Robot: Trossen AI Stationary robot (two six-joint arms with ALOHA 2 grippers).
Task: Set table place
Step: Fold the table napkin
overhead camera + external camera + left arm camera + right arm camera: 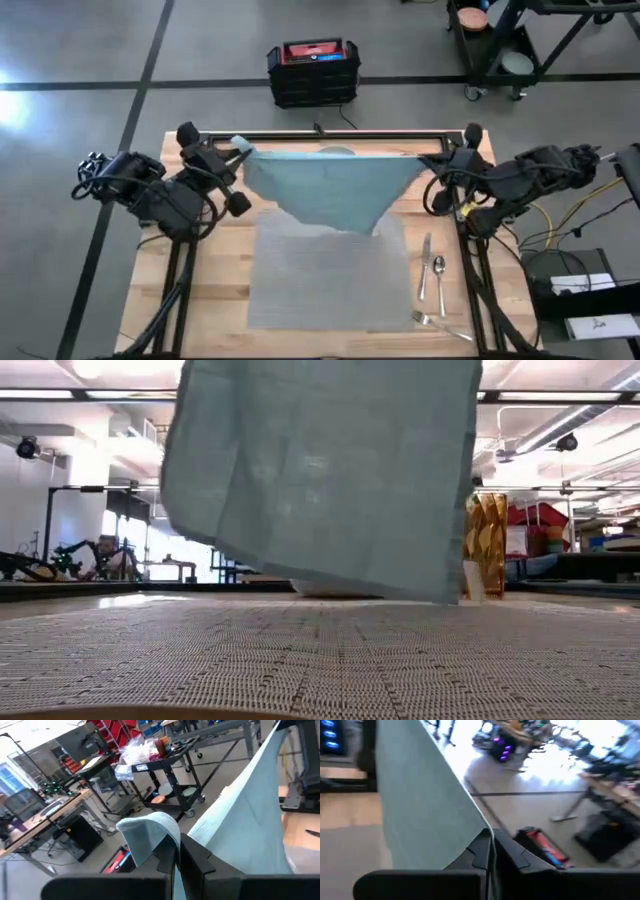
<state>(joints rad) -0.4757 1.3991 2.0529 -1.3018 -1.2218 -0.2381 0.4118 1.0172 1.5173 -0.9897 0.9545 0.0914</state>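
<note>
Overhead, teal cloth napkin (335, 190), woven placemat (330, 275)

Placemat (335, 275) lies on the table (205, 290), near its front middle. Napkin (330, 185) hangs above the placemat's far edge, stretched between the left gripper (243, 152) at one corner and the right gripper (428, 160) at the other. Knife (424, 265), spoon (439, 275) and fork (440, 324) lie just right of the placemat, fork nearest the front. Crate (313, 70) sits on the floor beyond the table.
</note>
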